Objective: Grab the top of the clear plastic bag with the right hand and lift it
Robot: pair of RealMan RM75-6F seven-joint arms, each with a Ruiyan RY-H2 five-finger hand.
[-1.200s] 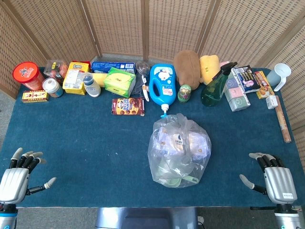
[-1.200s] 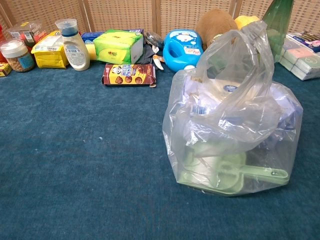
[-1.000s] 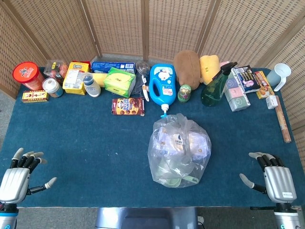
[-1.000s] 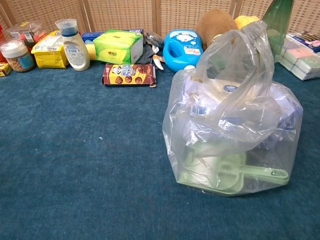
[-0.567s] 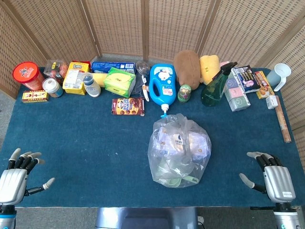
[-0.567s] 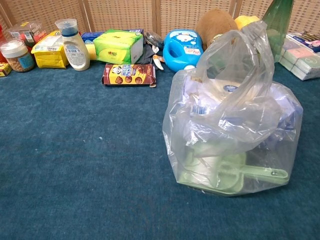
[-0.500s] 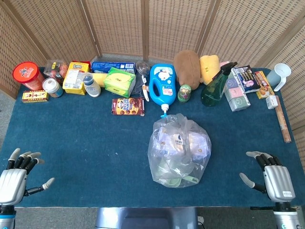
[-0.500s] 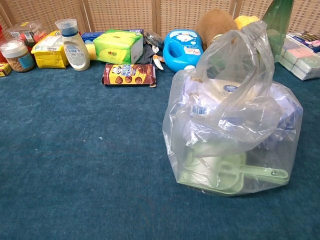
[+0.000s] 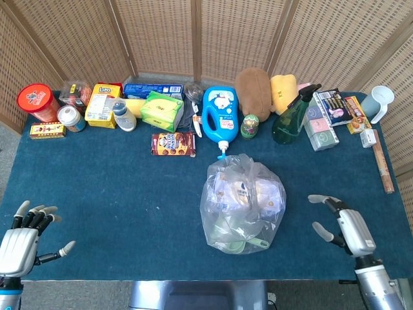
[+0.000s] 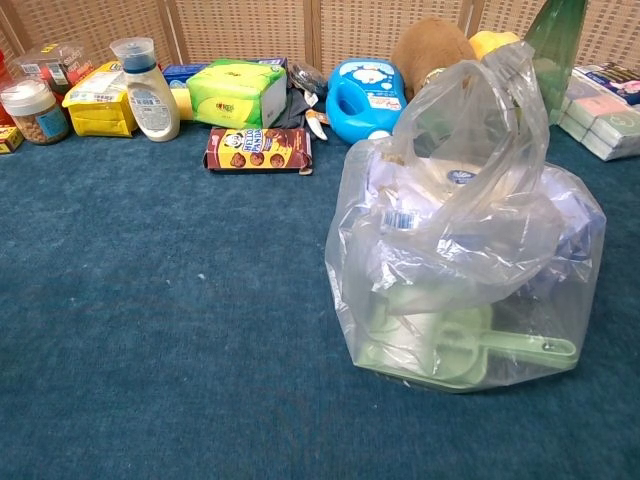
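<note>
The clear plastic bag (image 9: 242,203) sits just right of frame centre, its loose top (image 10: 478,95) standing up. The right hand (image 9: 344,227) — fingers spread, empty — waits lower right, far nearer the bag than the left hand (image 9: 22,242).

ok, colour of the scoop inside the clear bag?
Pale green scoop, clearest in the chest view.
</note>
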